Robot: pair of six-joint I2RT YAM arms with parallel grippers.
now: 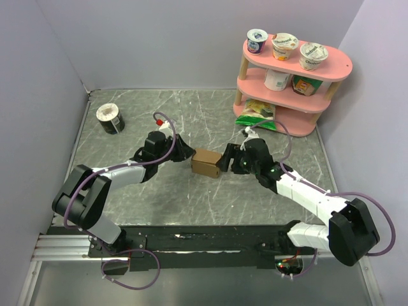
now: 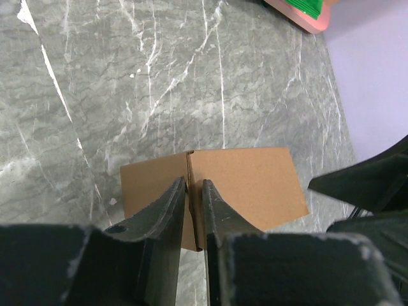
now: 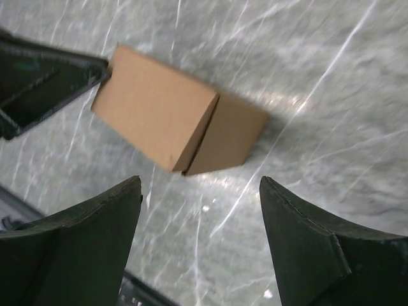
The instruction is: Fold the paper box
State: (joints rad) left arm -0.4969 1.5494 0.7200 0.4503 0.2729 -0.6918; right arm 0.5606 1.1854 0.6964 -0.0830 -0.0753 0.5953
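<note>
Okay, small brown cardboard box (image 1: 206, 163) sits well apart from the pink tiered shelf (image 1: 341, 62), off its near-left. My left gripper (image 2: 194, 191) is pinched on its thin flap edge. My right gripper (image 3: 201, 183) is spread wide, empty. Risk: pulling one-sided could slip or crease the flap, since nothing braces the box.

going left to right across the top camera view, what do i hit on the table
black-and-white tub → left gripper → paper box → right gripper → pink shelf
</note>
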